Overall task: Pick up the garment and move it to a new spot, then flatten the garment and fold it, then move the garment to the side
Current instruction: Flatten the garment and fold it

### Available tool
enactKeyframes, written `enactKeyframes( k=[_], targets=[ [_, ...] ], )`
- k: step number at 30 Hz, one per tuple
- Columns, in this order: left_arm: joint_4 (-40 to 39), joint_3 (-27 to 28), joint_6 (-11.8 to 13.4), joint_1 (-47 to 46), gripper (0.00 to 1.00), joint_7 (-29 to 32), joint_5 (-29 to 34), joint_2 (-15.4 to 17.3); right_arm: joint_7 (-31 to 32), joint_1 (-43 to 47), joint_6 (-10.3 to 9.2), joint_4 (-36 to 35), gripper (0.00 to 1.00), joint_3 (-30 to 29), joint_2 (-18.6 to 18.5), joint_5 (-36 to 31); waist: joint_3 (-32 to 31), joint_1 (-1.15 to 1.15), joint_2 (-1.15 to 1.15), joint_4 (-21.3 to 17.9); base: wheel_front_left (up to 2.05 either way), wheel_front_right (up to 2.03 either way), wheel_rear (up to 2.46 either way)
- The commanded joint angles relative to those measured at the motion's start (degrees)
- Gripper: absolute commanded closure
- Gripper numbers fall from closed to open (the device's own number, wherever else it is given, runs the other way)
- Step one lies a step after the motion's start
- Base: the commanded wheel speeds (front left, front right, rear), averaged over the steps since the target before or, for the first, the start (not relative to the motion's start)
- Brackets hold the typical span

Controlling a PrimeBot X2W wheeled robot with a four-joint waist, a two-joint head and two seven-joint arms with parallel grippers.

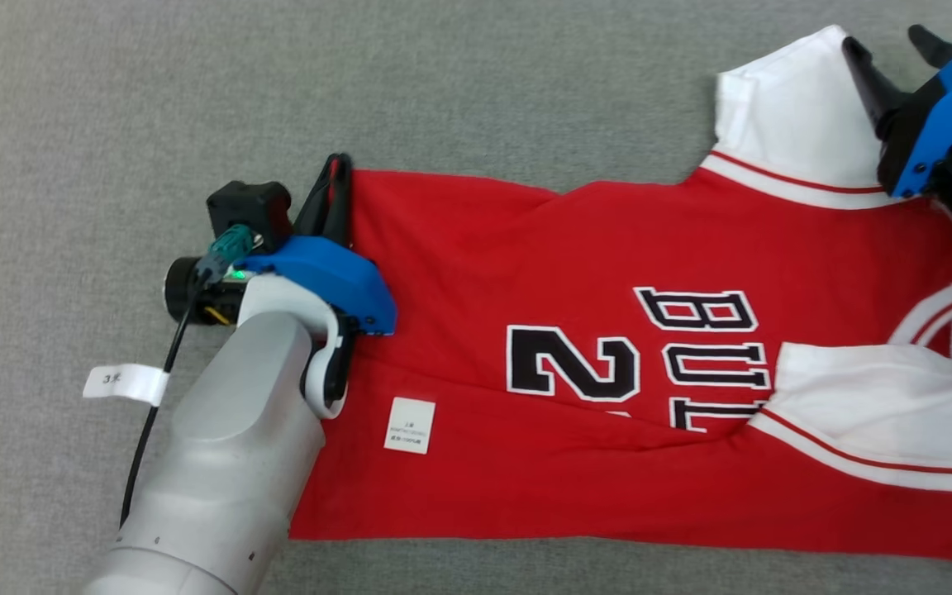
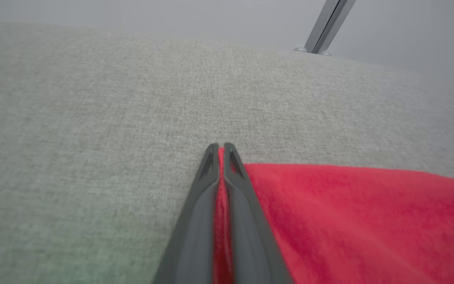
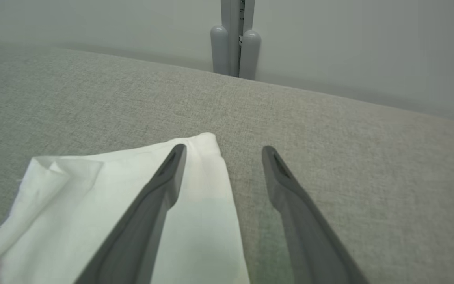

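The garment [image 1: 608, 248] is a red jersey with white sleeves and black lettering, spread across the grey cloth surface. My left gripper [image 1: 335, 178] is shut on the garment's far left corner; in the left wrist view a sliver of red cloth [image 2: 349, 221] shows pinched between the two fingers [image 2: 221, 150]. My right gripper [image 1: 897, 49] stands open at the upper right, over the white sleeve [image 1: 790, 107]. In the right wrist view one finger lies over the sleeve's end [image 3: 195, 205] and the other over bare surface, with my right gripper [image 3: 223, 152] holding nothing.
A white label [image 1: 409, 425] is on the red body and a second white sleeve [image 1: 881, 397] is folded over at the right. A paper tag [image 1: 125, 383] hangs on my left arm's cable. A metal post [image 3: 235, 47] stands beyond the surface's far edge.
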Motion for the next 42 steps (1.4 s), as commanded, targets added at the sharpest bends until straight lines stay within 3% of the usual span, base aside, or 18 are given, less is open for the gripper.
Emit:
enactKeyframes(
  k=[1,6,7,8,9,15,20,26,34,42],
  targets=[
    [-0.26,-2.52,0.92,0.30,1.00,0.37,-1.52,-0.65,1.04,-1.69,-0.02,0.65,0.00,0.85,-1.28,0.90,2.38,0.01,0.00,2.29,0.00,0.00,0.00],
    [-2.79,-7.16,3.26,-0.53,1.00,0.34,-5.35,-0.78,5.16,-2.51,0.01,-0.19,0.00,4.48,-2.12,3.96,4.71,0.01,0.00,3.46,0.00,0.00,0.00],
    [-3.00,-7.80,3.67,-0.63,1.00,0.33,-5.99,-0.80,6.14,-1.89,0.06,-0.91,0.51,5.57,-1.97,5.04,4.95,0.01,0.00,3.45,0.00,0.00,0.00],
    [-3.12,-8.33,4.08,-0.65,1.00,0.40,-6.66,-0.79,6.74,-1.51,0.07,-1.62,0.82,6.40,-2.14,6.08,5.13,0.01,0.00,3.39,0.00,0.00,0.00],
    [-3.09,-8.75,4.29,-0.63,1.00,0.37,-7.28,-0.80,6.91,-1.42,0.07,-2.23,1.00,7.10,-2.70,6.79,5.24,0.01,0.00,3.28,0.00,0.00,0.00],
    [-3.47,-8.37,5.53,-2.07,1.00,0.32,-7.57,-0.87,2.42,-3.20,-0.07,-3.40,1.00,8.65,-6.74,8.41,4.97,0.01,0.00,2.45,0.00,0.00,0.00],
    [-8.88,-2.55,7.30,-1.66,1.00,-0.11,-3.10,-0.36,-8.37,-4.76,-0.02,-2.83,1.00,8.22,-6.13,8.32,3.83,0.01,0.00,1.45,0.00,0.00,0.00],
    [-13.13,3.37,6.79,2.42,1.00,-0.19,2.37,0.39,-15.82,-1.29,-0.02,-4.67,1.00,8.92,-6.34,11.71,0.33,0.01,0.00,-0.32,0.00,0.00,0.00],
    [-16.50,9.83,4.68,9.66,1.00,-0.19,7.67,1.37,-18.45,6.96,-0.02,-13.32,1.00,7.54,-7.10,17.62,-6.13,0.01,0.00,-3.53,0.00,0.00,0.00],
    [-17.04,14.76,2.02,17.62,1.00,-0.21,11.20,1.63,-18.48,21.72,-0.01,-23.24,1.00,0.81,-5.71,18.61,-13.50,0.01,0.00,-5.88,0.00,0.00,0.00]
  ],
)
